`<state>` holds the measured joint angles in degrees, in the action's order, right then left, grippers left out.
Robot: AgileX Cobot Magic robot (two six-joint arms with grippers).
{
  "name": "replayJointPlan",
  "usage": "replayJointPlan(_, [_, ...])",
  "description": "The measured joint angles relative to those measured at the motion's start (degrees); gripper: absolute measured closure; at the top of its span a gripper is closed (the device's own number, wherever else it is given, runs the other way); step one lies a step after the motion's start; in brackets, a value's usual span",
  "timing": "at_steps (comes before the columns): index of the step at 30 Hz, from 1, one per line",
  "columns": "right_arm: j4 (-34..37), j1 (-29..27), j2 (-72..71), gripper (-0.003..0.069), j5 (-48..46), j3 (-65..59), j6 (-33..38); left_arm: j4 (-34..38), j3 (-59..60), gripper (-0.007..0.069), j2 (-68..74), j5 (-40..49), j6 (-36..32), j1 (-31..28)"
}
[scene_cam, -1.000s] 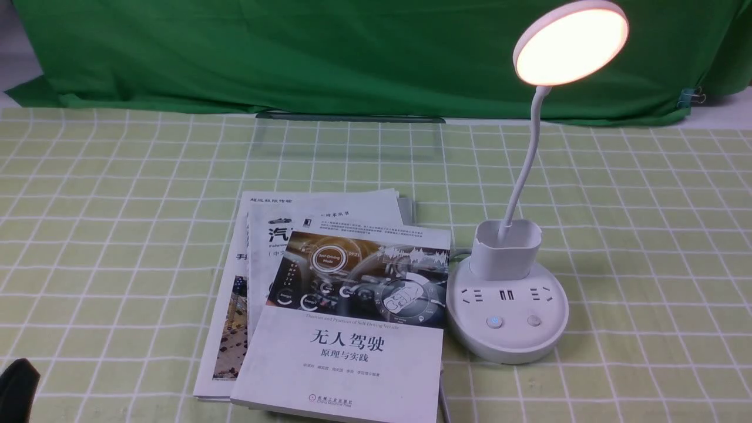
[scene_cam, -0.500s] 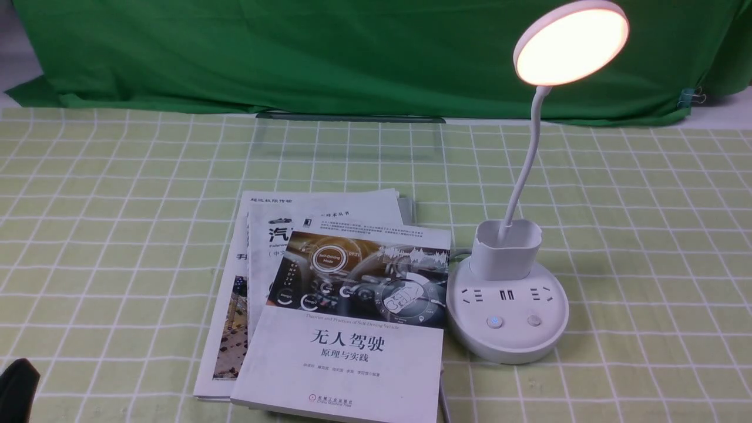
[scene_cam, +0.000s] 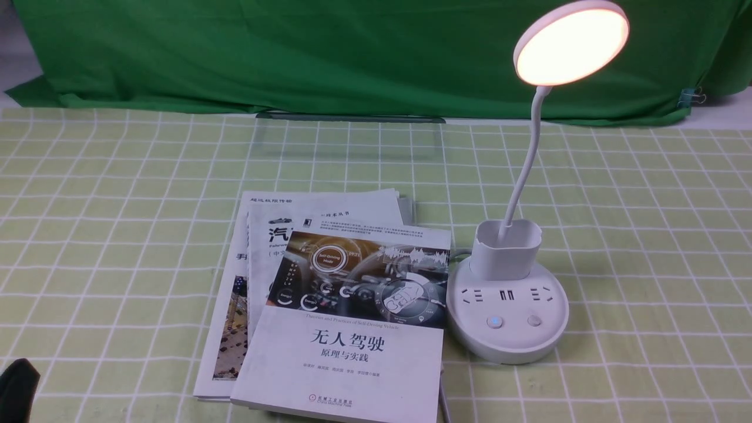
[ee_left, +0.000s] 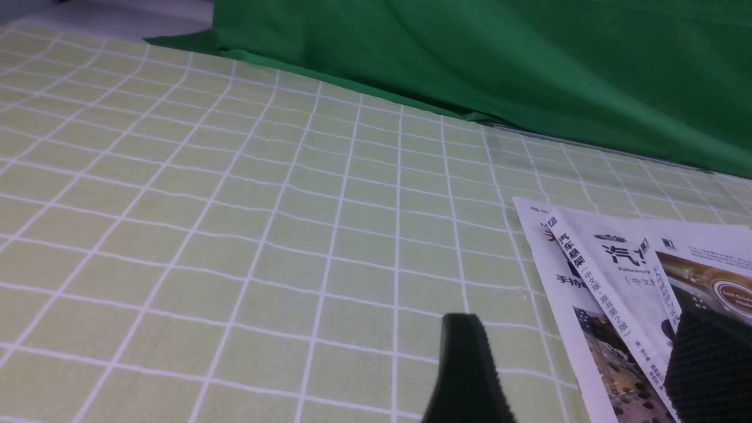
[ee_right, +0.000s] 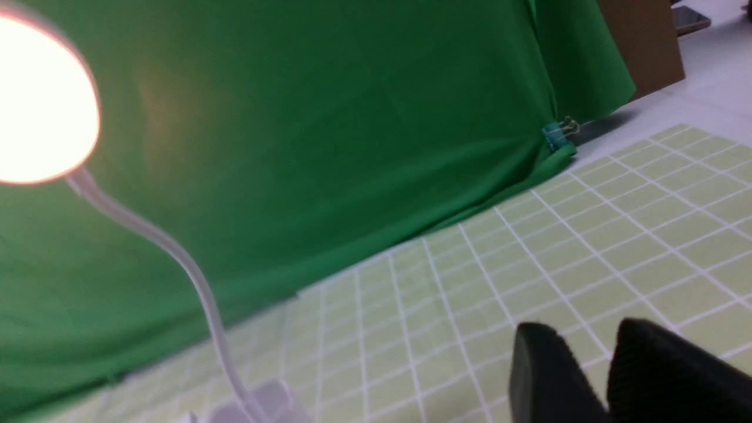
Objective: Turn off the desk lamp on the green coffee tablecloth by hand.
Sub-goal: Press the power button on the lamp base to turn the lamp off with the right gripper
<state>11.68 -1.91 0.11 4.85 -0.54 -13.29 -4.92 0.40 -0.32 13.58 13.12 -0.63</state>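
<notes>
The desk lamp stands right of centre on the green coffee tablecloth [scene_cam: 646,247]. Its disc head [scene_cam: 571,42] glows, on a thin bent neck [scene_cam: 524,170] that rises from the cup-shaped holder [scene_cam: 505,249]. The round base [scene_cam: 507,338] has sockets and two buttons; the left button [scene_cam: 494,321] glows blue and the right one [scene_cam: 533,320] is dark. The lit head [ee_right: 41,100] and neck also show in the right wrist view. My left gripper [ee_left: 581,376] is open and empty, low over the cloth beside the books. My right gripper [ee_right: 587,346] is nearly closed and empty, away from the lamp.
A stack of books [scene_cam: 329,305] lies against the lamp base on its left. A dark green draped cloth [scene_cam: 329,53] hangs along the back, held by a binder clip [scene_cam: 692,97]. A dark part of my left arm [scene_cam: 17,390] shows at the front left corner.
</notes>
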Motion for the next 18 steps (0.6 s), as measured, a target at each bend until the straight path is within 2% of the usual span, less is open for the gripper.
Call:
replayJointPlan(4, [0.3,0.05,0.0,0.0442,2.42,0.0,-3.73,0.0,0.0,0.0214,0.0,0.0,0.0,0.0])
replayJointPlan(5, [0.49,0.54,0.2,0.0489,-0.68,0.99,-4.01,0.0,0.0,0.0214,0.0,0.0,0.0,0.0])
replayJointPlan(7, [0.6,1.15,1.18,0.0524,-4.24,3.02,-3.28,0.0,0.0,0.0214,0.0,0.0,0.0,0.0])
replayJointPlan(8, [0.72,2.84,5.14,0.0582,-12.06,9.14,0.73,0.0,0.0,0.0214,0.0,0.0,0.0,0.0])
replayJointPlan(9, [0.72,3.97,8.43,0.0603,-16.02,12.53,3.73,0.0,0.0,0.0214,0.0,0.0,0.0,0.0])
replayJointPlan(10, [0.72,4.22,9.16,0.0606,-18.17,14.36,4.31,0.0,0.0,0.0214,0.0,0.0,0.0,0.0])
replayJointPlan(12, [0.78,7.05,19.78,0.061,-32.11,25.86,11.25,0.0,0.0,0.0214,0.0,0.0,0.0,0.0])
replayJointPlan(13, [0.78,7.87,23.75,0.061,-35.71,29.57,13.29,0.0,0.0,0.0214,0.0,0.0,0.0,0.0])
replayJointPlan(15, [0.59,9.83,34.75,0.061,-48.6,38.26,16.74,0.0,0.0,0.0214,0.0,0.0,0.0,0.0])
replayJointPlan(18, [0.33,11.9,47.97,0.061,-56.56,45.57,19.07,0.0,0.0,0.0214,0.0,0.0,0.0,0.0])
